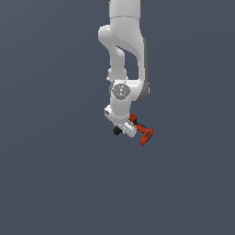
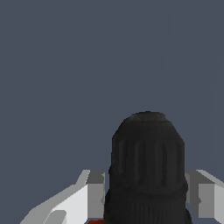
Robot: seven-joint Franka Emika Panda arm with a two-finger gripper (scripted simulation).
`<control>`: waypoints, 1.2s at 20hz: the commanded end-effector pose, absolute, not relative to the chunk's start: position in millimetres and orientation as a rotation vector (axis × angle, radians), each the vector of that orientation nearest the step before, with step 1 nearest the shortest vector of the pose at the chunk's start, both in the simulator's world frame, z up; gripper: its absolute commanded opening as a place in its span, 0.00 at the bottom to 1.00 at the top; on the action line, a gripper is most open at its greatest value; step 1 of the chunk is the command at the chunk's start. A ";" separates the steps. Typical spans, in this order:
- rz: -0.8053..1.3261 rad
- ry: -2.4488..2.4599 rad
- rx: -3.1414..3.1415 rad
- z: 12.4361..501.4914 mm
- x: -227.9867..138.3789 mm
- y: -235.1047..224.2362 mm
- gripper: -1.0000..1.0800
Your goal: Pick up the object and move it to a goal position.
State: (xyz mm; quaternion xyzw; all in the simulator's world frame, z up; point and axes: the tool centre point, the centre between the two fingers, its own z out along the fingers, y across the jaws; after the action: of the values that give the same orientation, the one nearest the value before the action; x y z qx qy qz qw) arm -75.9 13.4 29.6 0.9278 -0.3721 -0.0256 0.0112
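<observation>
We see the white arm [image 1: 123, 50] reaching down from the top of the exterior view against a plain grey-blue ground. At its lower end the gripper [image 1: 126, 127] is closed on the red drill [image 1: 143, 131], which lies roughly crosswise in the grasp. The drill's flat red base [image 1: 147, 136] sticks out toward the exterior view's right and slightly downward; its black tip [image 1: 117, 131] pokes out on the exterior view's left of the fingers.

In the wrist view the black tip [image 2: 146, 168] fills the middle, ribbed and rounded, with a white finger [image 2: 89, 192] on one side and another [image 2: 202, 192] on the other, both tight against the drill body. A sliver of red shows beside the tip.

Whether the drill rests on any surface or hangs free we cannot tell; the ground shows no shadow or edge.
</observation>
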 end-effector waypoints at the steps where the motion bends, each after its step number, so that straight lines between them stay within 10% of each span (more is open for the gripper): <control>1: -0.081 -1.161 2.893 28.5 -76.2 12.8 0.00; 24: -0.080 -1.161 2.894 33.0 -69.6 -80.6 0.00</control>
State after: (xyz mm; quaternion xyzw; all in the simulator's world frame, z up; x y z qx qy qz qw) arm -71.8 -63.4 30.6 0.9283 -0.3707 -0.0277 0.0116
